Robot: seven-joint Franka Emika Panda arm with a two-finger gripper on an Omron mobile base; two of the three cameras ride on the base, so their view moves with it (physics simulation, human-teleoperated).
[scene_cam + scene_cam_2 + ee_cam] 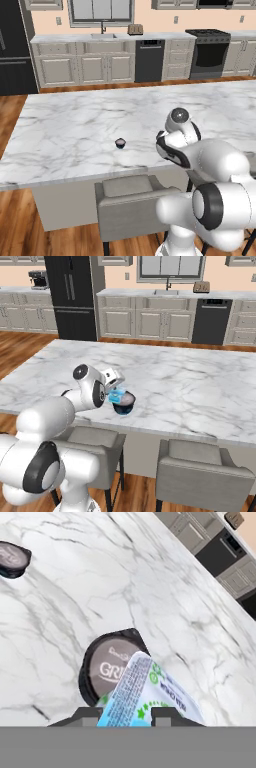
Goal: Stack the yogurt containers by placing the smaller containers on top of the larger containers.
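Holding blue cup (pixel 145 694) pinched tight between gripper (pixel 127 714) fingers, bottom centre of hand view, tilted over wide dark tub (pixel 107 664). Level cup, centre over tub's pale lid, lower until seated, then release. Tiny dark cup (pixel 12 558) upper left, well apart.

Translucent blue cup (pixel 145 697) with printed label, tilted, at six o'clock in the hand view, over wide dark tub (pixel 102 667), pale grey top up. Tiny dark cup (pixel 12 558) upright at ten o'clock, well apart.
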